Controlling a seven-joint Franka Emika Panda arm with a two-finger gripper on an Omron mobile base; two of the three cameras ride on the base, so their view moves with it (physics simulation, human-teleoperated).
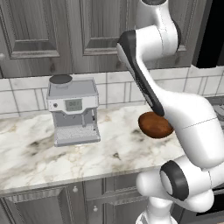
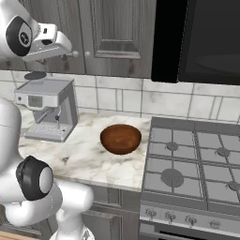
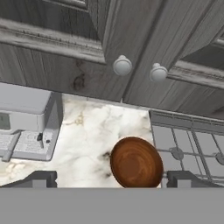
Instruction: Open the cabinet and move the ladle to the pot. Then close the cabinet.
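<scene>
The cabinet (image 3: 83, 48) is shut, its two dark grey doors meeting at a pair of round pale knobs (image 3: 122, 65). The same doors run along the top of the left base view (image 1: 100, 30) and the right base view (image 2: 112, 33). My gripper (image 3: 113, 178) is open and empty, facing the knobs from a short distance, just above their level. In the right base view the gripper (image 2: 63, 50) hangs just left of the knobs (image 2: 75, 54). The ladle and the pot are out of view.
A grey coffee machine (image 1: 73, 111) stands on the marble counter (image 1: 35, 153) below the cabinet. A glossy reddish-brown wooden bowl (image 2: 121, 138) sits near the counter's right end. A gas stove (image 2: 197, 159) lies to the right, under a black microwave (image 2: 201, 37).
</scene>
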